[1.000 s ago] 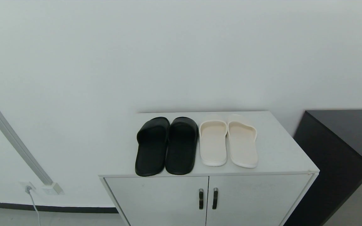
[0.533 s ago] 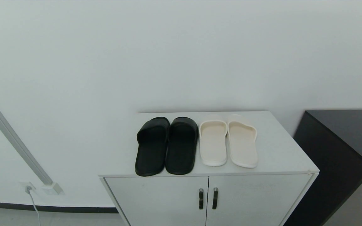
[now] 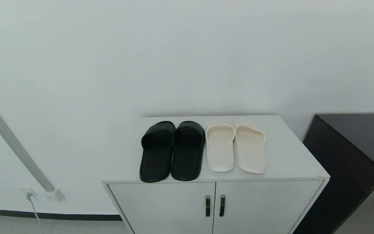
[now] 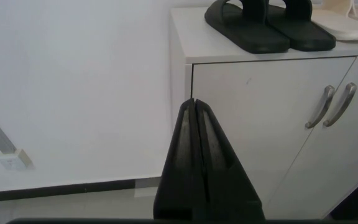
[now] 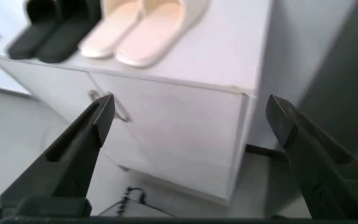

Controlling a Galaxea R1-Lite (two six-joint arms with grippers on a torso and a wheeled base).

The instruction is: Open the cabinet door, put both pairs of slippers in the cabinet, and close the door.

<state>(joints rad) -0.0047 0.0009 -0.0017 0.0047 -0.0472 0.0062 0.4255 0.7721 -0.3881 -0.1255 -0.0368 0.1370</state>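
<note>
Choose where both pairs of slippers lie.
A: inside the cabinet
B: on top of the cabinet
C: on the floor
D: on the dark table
B: the black slippers and cream slippers lie side by side on the cabinet top, above its shut doors.

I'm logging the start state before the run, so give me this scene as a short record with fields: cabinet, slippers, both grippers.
cabinet: white, two doors, both shut
handles: two dark bars side by side at the middle seam
black slippers: pair on the cabinet top, left part, heels toward the front edge
cream slippers: pair on the top, close beside the black pair, on its right
left gripper: shut, empty, before the cabinet's left front corner
right gripper: open, empty, before the right door
progress: doors not yet opened
</note>
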